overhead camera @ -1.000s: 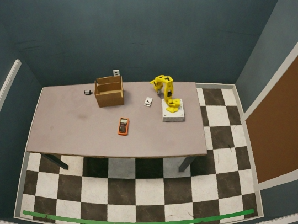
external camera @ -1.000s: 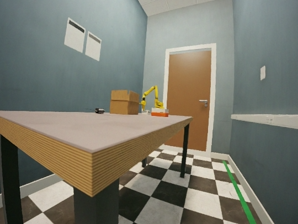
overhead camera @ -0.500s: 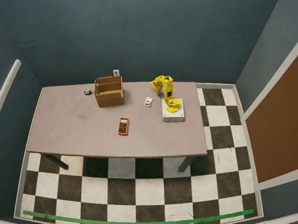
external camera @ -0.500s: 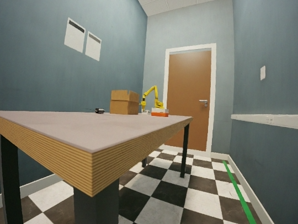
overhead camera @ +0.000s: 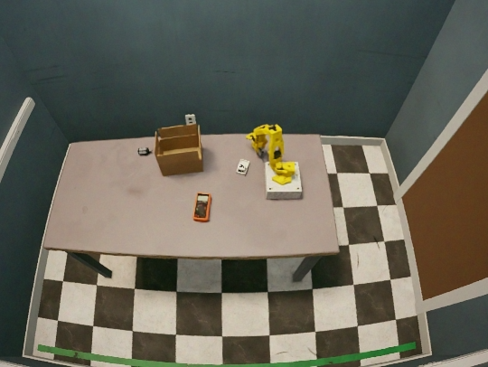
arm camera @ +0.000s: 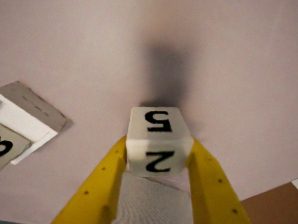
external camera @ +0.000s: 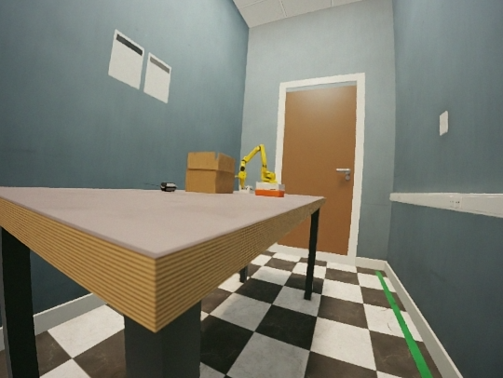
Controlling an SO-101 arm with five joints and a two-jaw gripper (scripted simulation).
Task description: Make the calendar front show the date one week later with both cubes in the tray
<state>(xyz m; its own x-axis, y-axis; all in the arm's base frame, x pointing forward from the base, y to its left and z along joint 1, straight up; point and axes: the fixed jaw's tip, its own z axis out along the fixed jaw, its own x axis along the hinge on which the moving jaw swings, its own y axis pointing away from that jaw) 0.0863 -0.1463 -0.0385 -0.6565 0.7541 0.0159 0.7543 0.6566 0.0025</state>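
Yellow gripper (overhead camera: 259, 154) (external camera: 241, 185) (arm camera: 157, 157) pinching 1 smooth white cube (arm camera: 159, 140), digits 5 and 2, pinkish matte tabletop (overhead camera: 136, 203) (external camera: 140, 214) (arm camera: 240, 90)

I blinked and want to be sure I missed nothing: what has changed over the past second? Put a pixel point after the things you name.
Nothing visibly changed. The yellow arm (overhead camera: 276, 145) (external camera: 262, 155) keeps its bent pose, and the tray (overhead camera: 243, 167), the cardboard box (overhead camera: 182, 162) (external camera: 210, 173) and the orange multimeter (overhead camera: 202, 207) are where they were. The earlier pictures are too coarse to tell about the pincer's grip.
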